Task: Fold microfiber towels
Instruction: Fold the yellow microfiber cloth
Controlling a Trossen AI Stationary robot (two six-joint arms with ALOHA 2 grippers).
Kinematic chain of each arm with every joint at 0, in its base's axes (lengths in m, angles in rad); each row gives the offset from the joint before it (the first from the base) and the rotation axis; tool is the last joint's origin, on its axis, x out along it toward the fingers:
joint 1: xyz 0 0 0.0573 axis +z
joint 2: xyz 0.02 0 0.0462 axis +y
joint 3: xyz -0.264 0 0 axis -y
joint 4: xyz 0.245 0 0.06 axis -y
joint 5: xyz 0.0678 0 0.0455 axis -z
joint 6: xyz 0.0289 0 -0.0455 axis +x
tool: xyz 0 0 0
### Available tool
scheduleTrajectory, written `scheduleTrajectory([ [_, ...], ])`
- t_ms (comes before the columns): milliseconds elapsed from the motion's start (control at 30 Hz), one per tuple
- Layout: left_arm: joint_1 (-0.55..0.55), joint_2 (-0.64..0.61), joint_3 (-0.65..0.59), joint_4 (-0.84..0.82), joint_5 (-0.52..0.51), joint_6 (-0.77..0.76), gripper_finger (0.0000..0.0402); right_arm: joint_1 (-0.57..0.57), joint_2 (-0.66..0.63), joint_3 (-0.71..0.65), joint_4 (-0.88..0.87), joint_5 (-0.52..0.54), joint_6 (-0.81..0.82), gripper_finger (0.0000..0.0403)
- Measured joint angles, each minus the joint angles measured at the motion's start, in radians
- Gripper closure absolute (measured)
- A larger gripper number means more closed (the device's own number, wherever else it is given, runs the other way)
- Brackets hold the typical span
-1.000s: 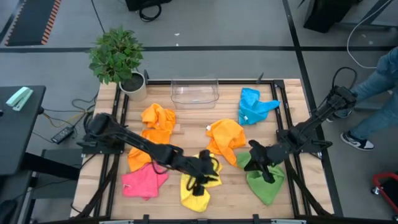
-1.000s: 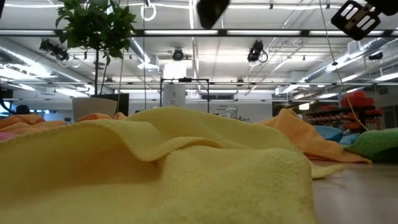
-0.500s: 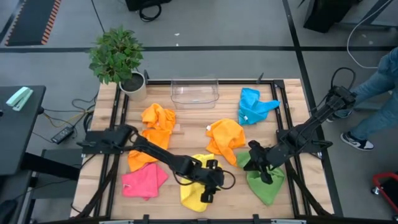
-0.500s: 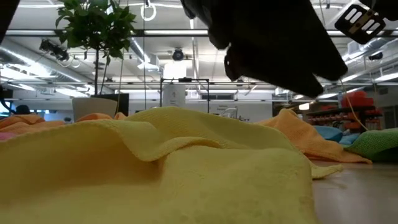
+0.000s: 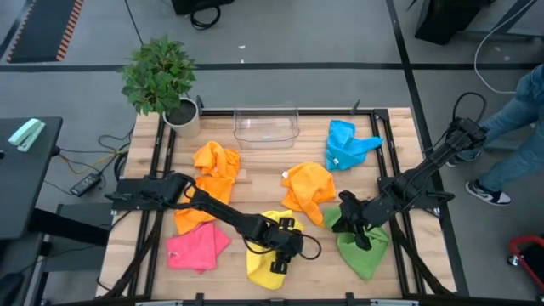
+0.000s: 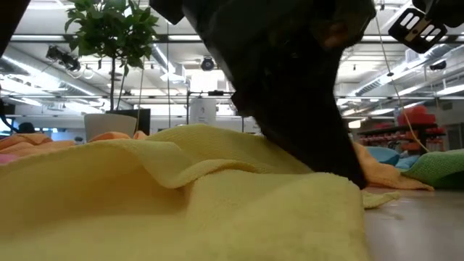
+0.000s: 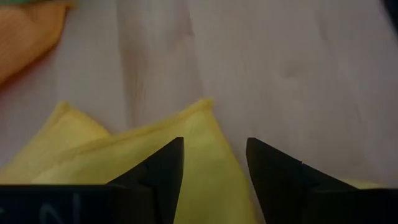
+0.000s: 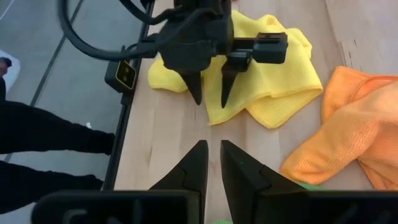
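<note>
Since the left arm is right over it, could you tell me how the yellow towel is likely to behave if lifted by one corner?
The yellow towel will probably hang limp: it already lies in soft folds and ridges. It looks light, a thin cloth, so it should rise easily. Its nap looks grippy, so the open left gripper over its edge seems unlikely to slip off.

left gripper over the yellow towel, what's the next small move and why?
Probably lower the left gripper a little and close on the yellow towel. Its fingers are apart, and the left wrist view shows them poised over a corner of the towel, which lies crumpled and unfolded. The right gripper sits nearly closed near the green towel, holding nothing visible.
</note>
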Motion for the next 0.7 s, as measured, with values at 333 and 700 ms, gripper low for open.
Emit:
scheduleTrajectory([
  [333,-0.009,0.027,0.003,-0.024,-0.01,0.015,0.0228,0.0,0.0,0.0,-0.001,0.0,-0.001,0.035],
  [700,-0.01,0.01,0.0,-0.058,-0.015,-0.016,0.0387,0.0,0.0,0.0,0.008,0.0,-0.012,0.035],
])
